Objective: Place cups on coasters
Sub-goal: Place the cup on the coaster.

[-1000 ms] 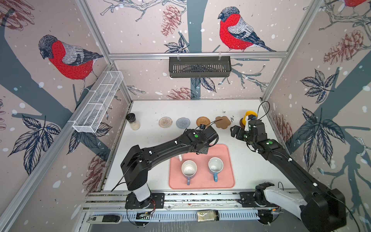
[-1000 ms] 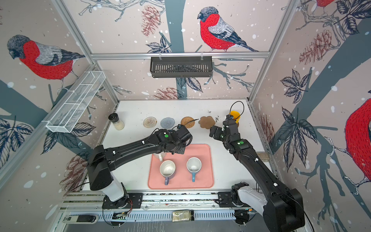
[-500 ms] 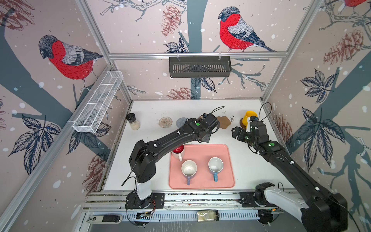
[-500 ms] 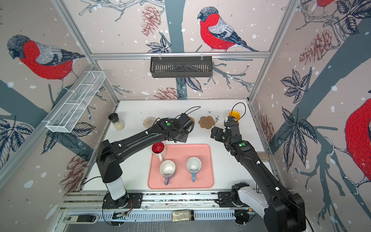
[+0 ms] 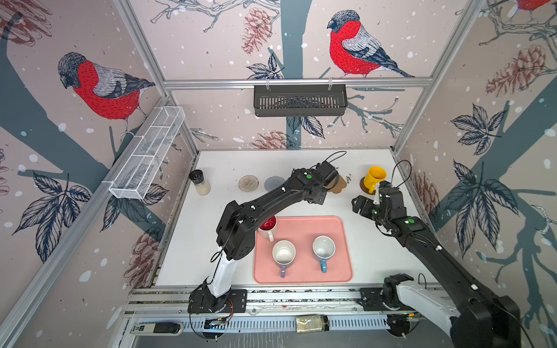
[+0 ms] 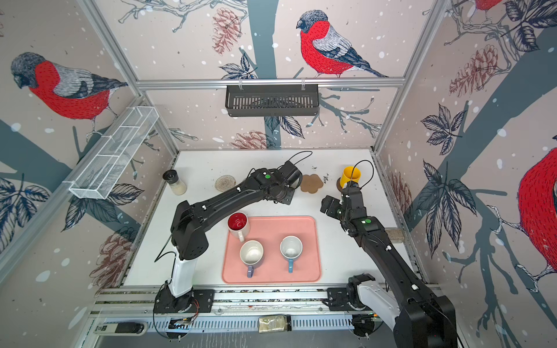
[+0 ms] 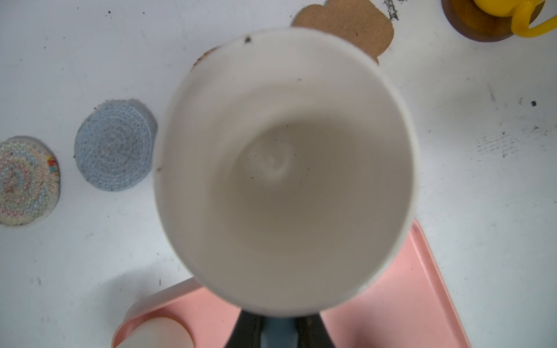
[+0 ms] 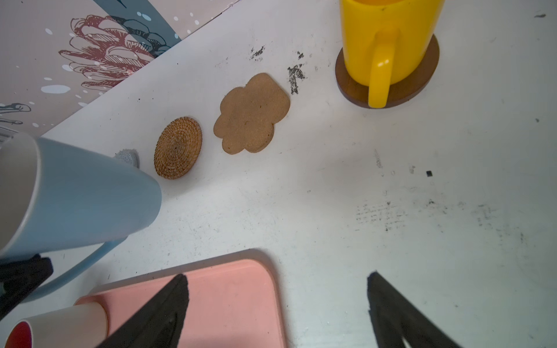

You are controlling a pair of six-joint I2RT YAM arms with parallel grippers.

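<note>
The left gripper (image 7: 278,330) is pinching the blue handle of a light blue mug (image 8: 78,195) and holding it clear of the white table (image 5: 229,168), over the row of coasters. An edge of the tan rattan coaster (image 8: 177,147) is peeking out beside its rim in the left wrist view. The mug's mouth is facing that wrist camera and its base is pointing toward the table, so its long axis is running along the camera's line of sight; whether it is hanging plumb I cannot tell. It is carrying nothing inside. The right gripper (image 8: 277,276) is hovering with its fingers spread wide and empty, near the yellow mug (image 5: 373,177), which is standing upright on the dark wooden disc (image 8: 388,90), handle pointing toward the right arm. The pink tray (image 6: 304,229) is holding three upright, empty mugs: the white mug with red inside (image 6: 238,224) at its far left corner, the lavender mug (image 6: 251,253) and the second light blue mug (image 6: 291,247), all handles pointing toward the arm bases. The grey-blue coaster (image 7: 113,146), the beige woven coaster (image 5: 248,183) and the cork flower coaster (image 6: 312,183) are lying bare.
</note>
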